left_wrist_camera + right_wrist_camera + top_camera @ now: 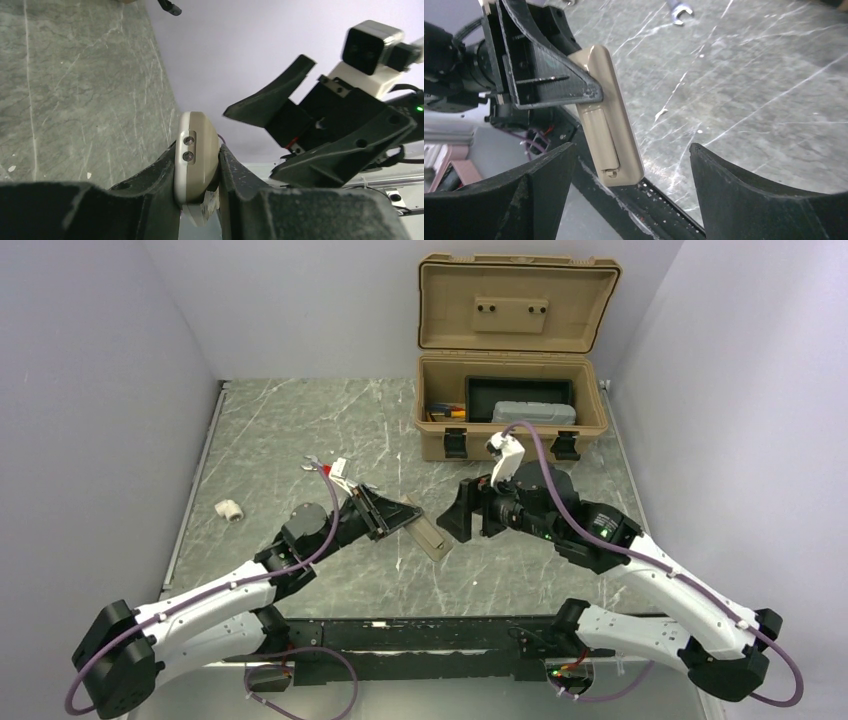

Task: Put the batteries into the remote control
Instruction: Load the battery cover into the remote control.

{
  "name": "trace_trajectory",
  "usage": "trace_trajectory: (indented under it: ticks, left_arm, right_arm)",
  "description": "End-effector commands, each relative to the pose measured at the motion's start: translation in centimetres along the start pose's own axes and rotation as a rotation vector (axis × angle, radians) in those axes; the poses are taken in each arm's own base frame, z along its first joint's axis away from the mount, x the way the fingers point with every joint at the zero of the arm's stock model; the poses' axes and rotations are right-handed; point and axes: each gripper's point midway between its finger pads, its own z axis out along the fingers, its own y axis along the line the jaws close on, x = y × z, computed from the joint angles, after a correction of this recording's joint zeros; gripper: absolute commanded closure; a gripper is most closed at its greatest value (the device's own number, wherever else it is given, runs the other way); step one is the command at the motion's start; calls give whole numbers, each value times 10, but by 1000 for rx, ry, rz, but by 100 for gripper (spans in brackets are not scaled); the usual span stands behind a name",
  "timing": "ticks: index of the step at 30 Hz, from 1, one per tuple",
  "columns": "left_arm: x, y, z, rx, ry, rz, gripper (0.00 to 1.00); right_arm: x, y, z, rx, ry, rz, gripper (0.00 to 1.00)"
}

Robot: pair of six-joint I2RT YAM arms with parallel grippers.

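My left gripper is shut on the remote control, a slim tan bar held above the table near its middle. In the left wrist view the remote control is clamped end-on between the fingers of the left gripper. In the right wrist view its tan back faces me, the battery cover on and latched. My right gripper stands open just off the remote's lower end, touching nothing. From above, the right gripper faces the left one. The batteries are hidden.
An open tan toolbox stands at the back, with a black tray, a grey case and small coloured items inside. A silver wrench lies behind the left gripper. A small white fitting lies at the table's left.
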Motion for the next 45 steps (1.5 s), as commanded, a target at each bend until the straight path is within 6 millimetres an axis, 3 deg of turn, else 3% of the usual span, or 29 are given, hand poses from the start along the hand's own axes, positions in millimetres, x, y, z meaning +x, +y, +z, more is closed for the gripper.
trace_trajectory:
  ticks: [1, 10, 25, 37, 45]
  left_arm:
    - [-11, -41, -4, 118, -30, 39, 100]
    - [-12, -57, -9, 193, -26, -11, 100]
    - [-23, -75, -16, 222, -69, -1, 100]
    - [-23, -75, -16, 225, -72, -3, 100]
    - [-24, -75, -16, 227, -74, -4, 100]
  right_arm:
    - [-8, 35, 0, -199, -24, 43, 11]
    - [2, 43, -10, -320, -39, 79, 11]
    - [21, 39, 0, -362, -10, 160, 18]
    - [24, 40, 1, -385, -12, 181, 29]
    - [26, 37, 3, -374, -13, 185, 42]
